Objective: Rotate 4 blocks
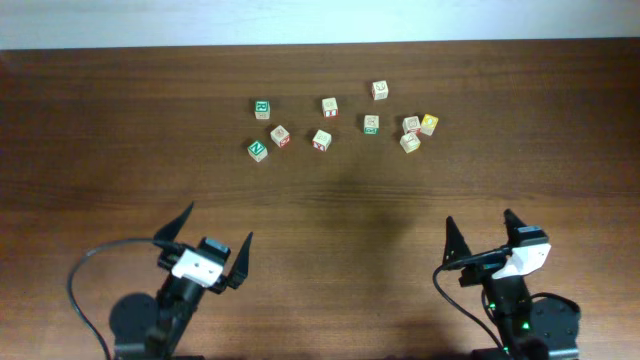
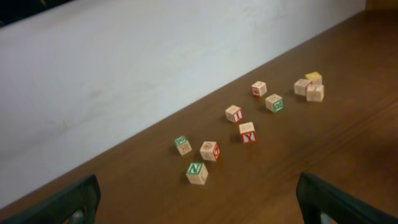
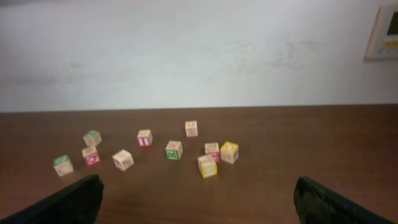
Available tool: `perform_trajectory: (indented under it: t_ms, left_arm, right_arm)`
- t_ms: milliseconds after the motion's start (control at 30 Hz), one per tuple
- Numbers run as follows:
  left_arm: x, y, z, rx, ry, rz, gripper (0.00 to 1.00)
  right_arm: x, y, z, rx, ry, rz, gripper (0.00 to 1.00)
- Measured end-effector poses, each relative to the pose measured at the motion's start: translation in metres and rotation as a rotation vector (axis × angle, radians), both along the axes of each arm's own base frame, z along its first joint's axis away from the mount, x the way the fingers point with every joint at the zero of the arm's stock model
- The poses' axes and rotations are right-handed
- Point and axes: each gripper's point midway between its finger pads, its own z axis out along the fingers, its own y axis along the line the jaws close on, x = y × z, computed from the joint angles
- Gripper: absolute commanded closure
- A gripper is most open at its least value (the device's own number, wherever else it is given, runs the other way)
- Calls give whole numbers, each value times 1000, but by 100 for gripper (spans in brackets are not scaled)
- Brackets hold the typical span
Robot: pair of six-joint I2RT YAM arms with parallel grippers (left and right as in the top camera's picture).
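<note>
Letters on the cubes
A white N tops the green-faced block (image 2: pixel 196 173); a red-faced Y cube lies two cubes away.

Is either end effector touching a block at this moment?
No, the left end effector and right end effector stand open, well short of the blocks.

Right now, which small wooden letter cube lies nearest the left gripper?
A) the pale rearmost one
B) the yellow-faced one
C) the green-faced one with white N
C: the green-faced N cube sits front-left, closest to the left gripper in the overhead view.
</note>
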Motion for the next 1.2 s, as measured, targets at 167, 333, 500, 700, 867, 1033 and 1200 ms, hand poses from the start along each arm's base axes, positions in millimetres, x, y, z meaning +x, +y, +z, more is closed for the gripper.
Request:
perform_trajectory:
  t_ms: [167,333,500,700,867,1033,1200]
  left_arm:
    - [15,0,27,-1,106,0,1]
    - [37,0,47,-3,255,0,1]
    - [69,-1,66,-7,399,-11,1]
    - [109,-7,74,-23,530,-47,1]
    - [142,-15,66,-35,601,-84,1]
    - [170,-30,66,-29,611,-126,1]
    - [180,-43,62,-22,619,-156,1]
  right_arm:
    - [-2,0,30,-18,38,4,2]
    - [6,1,45,-40,118,6,2]
    - [32,6,57,-48,240,28,2]
    - [75,17,60,-44,440,82,2]
    - [124,25,49,-73,634,130,2]
    - [168,31,29,-101,772,167,2]
    - [205,34,1,-113,831,182,2]
